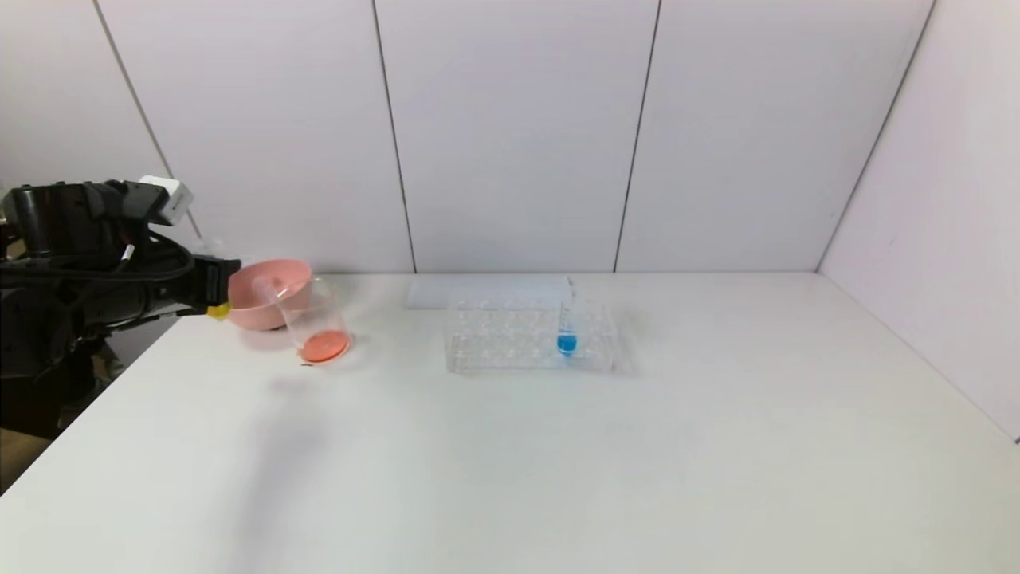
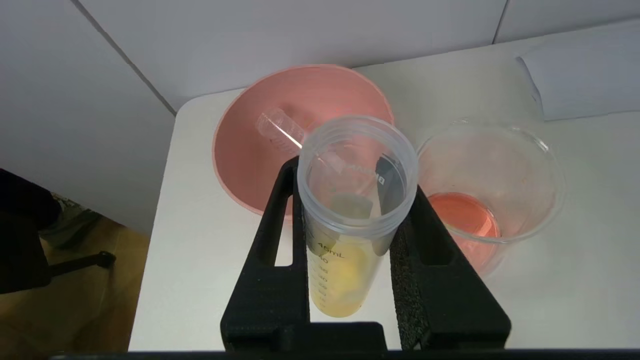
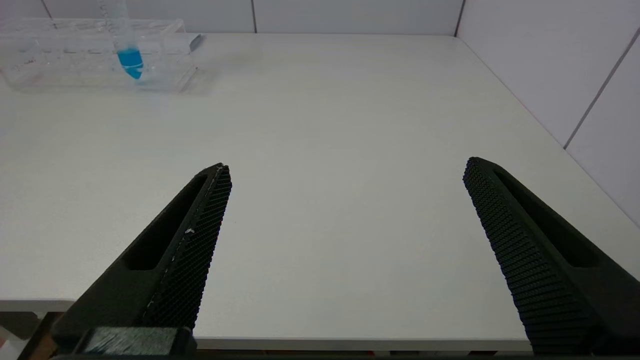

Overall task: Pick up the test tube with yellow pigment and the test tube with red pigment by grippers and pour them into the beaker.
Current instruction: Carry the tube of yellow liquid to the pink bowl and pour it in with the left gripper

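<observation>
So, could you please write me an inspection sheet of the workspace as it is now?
Surface: white table, no spills seen.
Job's things: yellow test tube held near the beaker, which contains red-orange liquid; an empty tube lies in the pink bowl.
Clutter: blue tube upright in the clear rack; paper sheet behind it.
Grippers: left gripper jaws shut on the yellow test tube; right gripper open over the table's near edge.
Cables: black, on the left arm.
Surroundings: white wall panels.

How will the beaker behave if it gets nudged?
The beaker looks thin, clear and maybe fragile. Only a shallow red layer sits at its bottom, so it is probably light and may slide or tip. It stands beside the pink bowl, which might stop it going that way.
</observation>
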Robot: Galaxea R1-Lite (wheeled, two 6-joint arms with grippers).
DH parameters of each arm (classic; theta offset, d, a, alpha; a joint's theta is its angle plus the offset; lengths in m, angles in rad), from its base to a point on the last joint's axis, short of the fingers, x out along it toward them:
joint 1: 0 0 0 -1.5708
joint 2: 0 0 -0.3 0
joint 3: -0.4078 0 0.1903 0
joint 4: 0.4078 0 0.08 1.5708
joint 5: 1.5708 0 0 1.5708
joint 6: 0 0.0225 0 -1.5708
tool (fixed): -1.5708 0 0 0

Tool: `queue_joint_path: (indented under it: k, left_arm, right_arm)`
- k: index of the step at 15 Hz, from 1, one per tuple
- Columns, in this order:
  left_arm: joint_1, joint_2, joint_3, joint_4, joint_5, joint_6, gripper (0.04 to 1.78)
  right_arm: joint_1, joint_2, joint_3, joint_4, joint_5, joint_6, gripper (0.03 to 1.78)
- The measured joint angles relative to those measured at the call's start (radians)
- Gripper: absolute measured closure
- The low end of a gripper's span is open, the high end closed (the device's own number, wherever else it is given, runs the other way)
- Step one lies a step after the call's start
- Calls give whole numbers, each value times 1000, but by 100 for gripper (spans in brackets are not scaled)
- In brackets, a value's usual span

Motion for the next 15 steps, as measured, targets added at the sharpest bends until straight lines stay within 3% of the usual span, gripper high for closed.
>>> queue_joint_path:
  k: [3, 15]
  left_arm:
    - [10, 1, -53, 104, -33, 79, 135]
    - [12, 0, -123, 203, -109, 194, 135]
  right_arm:
    - [0, 0, 0, 0, 0, 0, 11]
    - [0, 0, 0, 0, 0, 0, 11]
